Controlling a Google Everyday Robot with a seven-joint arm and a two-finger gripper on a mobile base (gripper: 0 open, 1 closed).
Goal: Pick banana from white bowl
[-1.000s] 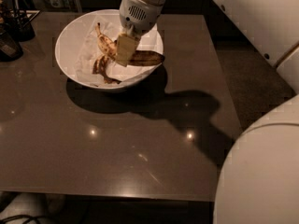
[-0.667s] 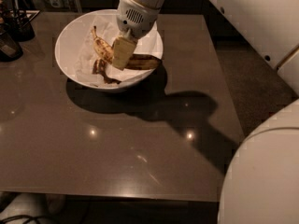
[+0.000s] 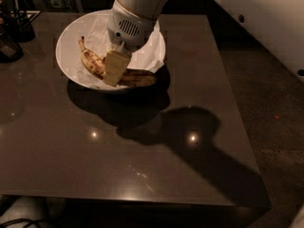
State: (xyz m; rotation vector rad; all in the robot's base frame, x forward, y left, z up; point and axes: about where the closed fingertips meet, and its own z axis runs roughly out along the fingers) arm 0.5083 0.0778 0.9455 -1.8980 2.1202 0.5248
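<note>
The white bowl (image 3: 66, 61) stands at the far left part of the dark table. The banana (image 3: 92, 61), dull yellow with brown blotches, hangs over it from my shut gripper, held at its middle, one end near the bowl's front right rim. My gripper (image 3: 115, 68) reaches down over the bowl from the white arm above. Its cream tip sits right over the banana's middle and hides it.
Crumpled white paper (image 3: 145, 51) lines the bowl under the banana. Dark containers (image 3: 12, 32) stand at the table's far left corner. The table's right edge (image 3: 232, 108) drops to the floor. My white body fills the upper right.
My gripper has come toward the bowl's front and a little left, holding the banana. The banana has shifted toward the bowl's front and left.
</note>
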